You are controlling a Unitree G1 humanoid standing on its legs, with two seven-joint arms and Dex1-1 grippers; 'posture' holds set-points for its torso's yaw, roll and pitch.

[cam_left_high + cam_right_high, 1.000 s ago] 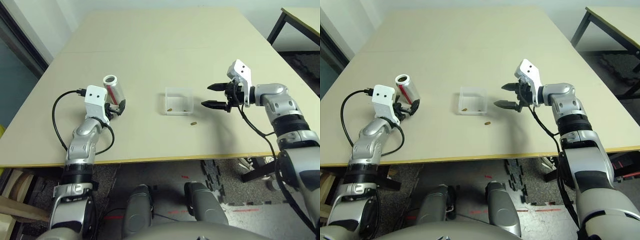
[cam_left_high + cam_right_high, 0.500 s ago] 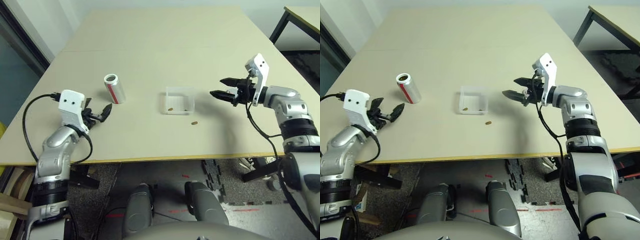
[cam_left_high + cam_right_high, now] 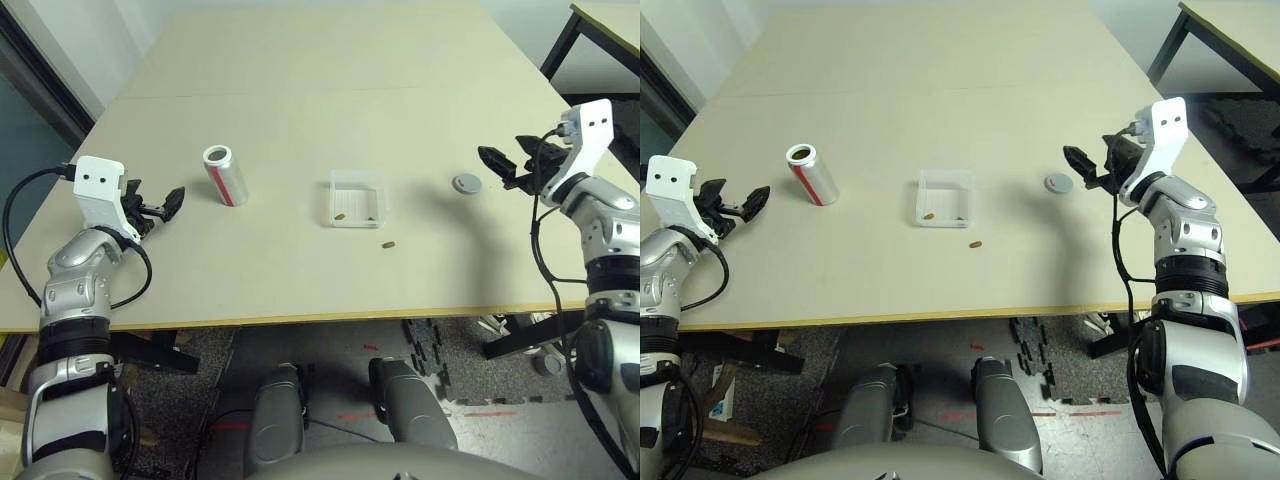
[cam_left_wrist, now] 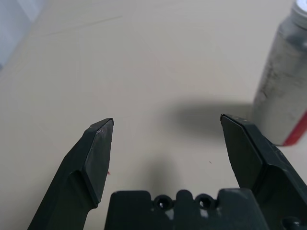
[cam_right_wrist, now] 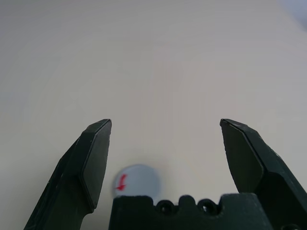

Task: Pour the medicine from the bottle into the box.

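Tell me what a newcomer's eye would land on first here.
First, the silver bottle with its red stripe, standing open toward the table's left, apart from the open left gripper. Then the clear box at the centre with two brown pills inside, one stray pill on the table just outside it.

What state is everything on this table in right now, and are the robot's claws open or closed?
bottle: standing, uncapped, nobody holding it
cap: lying flat on the table
box: open, two pills inside
stray pill: on the table outside the box
left gripper: open, empty
right gripper: open, empty
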